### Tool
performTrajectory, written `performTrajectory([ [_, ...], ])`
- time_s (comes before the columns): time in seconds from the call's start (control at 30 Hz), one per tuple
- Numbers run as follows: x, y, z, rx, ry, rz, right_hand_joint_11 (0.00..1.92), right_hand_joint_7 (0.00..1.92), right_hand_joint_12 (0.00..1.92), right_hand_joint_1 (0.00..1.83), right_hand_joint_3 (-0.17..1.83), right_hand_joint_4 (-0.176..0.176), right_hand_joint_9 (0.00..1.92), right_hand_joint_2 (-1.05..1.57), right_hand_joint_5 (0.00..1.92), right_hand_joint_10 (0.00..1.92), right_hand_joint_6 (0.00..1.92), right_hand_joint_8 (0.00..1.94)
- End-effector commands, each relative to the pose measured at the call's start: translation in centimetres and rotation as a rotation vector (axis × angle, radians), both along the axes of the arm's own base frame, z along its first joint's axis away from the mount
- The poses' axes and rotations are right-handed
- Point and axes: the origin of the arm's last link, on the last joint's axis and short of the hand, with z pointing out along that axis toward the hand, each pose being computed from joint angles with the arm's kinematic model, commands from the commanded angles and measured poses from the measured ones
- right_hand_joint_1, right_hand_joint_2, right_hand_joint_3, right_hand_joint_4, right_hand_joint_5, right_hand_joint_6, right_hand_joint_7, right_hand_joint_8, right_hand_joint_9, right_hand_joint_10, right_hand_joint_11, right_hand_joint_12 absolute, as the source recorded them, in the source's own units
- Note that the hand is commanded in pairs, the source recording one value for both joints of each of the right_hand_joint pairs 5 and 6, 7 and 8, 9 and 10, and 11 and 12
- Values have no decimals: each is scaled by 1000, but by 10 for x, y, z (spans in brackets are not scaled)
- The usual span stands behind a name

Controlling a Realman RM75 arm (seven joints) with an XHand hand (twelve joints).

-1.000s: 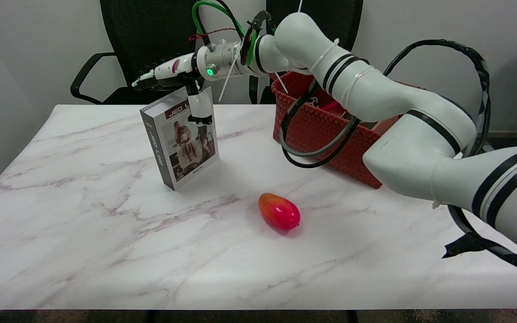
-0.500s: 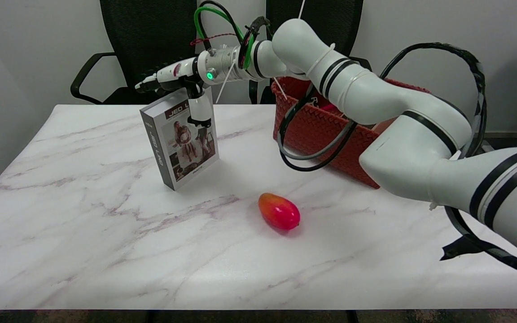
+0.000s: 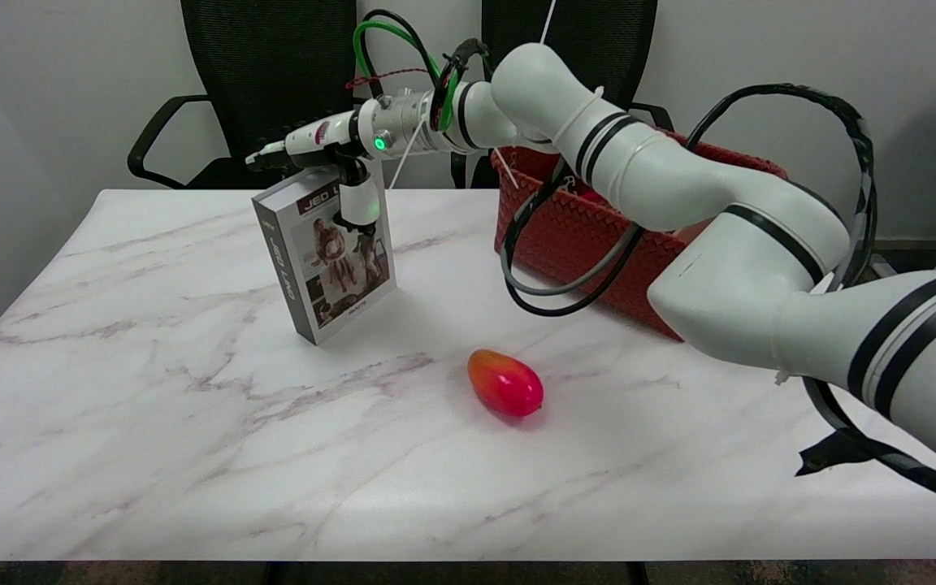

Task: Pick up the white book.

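Observation:
The white book (image 3: 326, 256) stands upright on the marble table (image 3: 151, 422), left of centre, with its photo cover facing me. My right hand (image 3: 330, 158) is at the book's top edge. Its thumb (image 3: 360, 205) lies down on the front cover, while the other fingers (image 3: 277, 153) reach along and behind the top, so the top of the book is between them, not yet pinched. The book's bottom edge still rests on the table. The book hides whether the fingers touch its back.
A red woven basket (image 3: 574, 236) stands at the back right, under my forearm and its black cables. A red-orange mango (image 3: 505, 382) lies mid-table, in front of the book. Two black office chairs (image 3: 265, 81) stand behind the table.
The wrist has sunk slightly, and the thumb has settled a little lower on the cover. The book, mango and basket have not moved.

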Motion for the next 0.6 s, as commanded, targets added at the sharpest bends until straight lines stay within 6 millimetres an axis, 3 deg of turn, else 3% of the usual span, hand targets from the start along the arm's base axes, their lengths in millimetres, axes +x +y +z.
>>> performTrajectory([
  [0.03, 0, 0, -4, 1, -15, 9, 164, 738, 164, 1406, 1340, 0, 757, 356, 74, 757, 74, 738],
  [0.2, 2, 0, -5, 1, -22, 14, 578, 930, 578, 1380, 1550, 0, 1105, 247, 214, 1105, 214, 930],
  [0.3, 2, 0, -5, 2, -20, 15, 1032, 1045, 1032, 1368, 1725, 0, 1280, 227, 342, 1280, 342, 1045],
  [0.47, 3, 0, -6, 4, -21, 17, 1218, 1124, 1218, 1353, 1833, 0, 1347, 168, 470, 1347, 470, 1124],
  [0.53, 3, 0, -7, 4, -22, 18, 1284, 1218, 1284, 1330, 1833, 0, 1409, 134, 751, 1409, 751, 1218],
  [0.6, 3, 0, -7, 5, -19, 18, 1393, 1293, 1393, 1310, 1833, 0, 1461, 130, 880, 1461, 880, 1293],
])
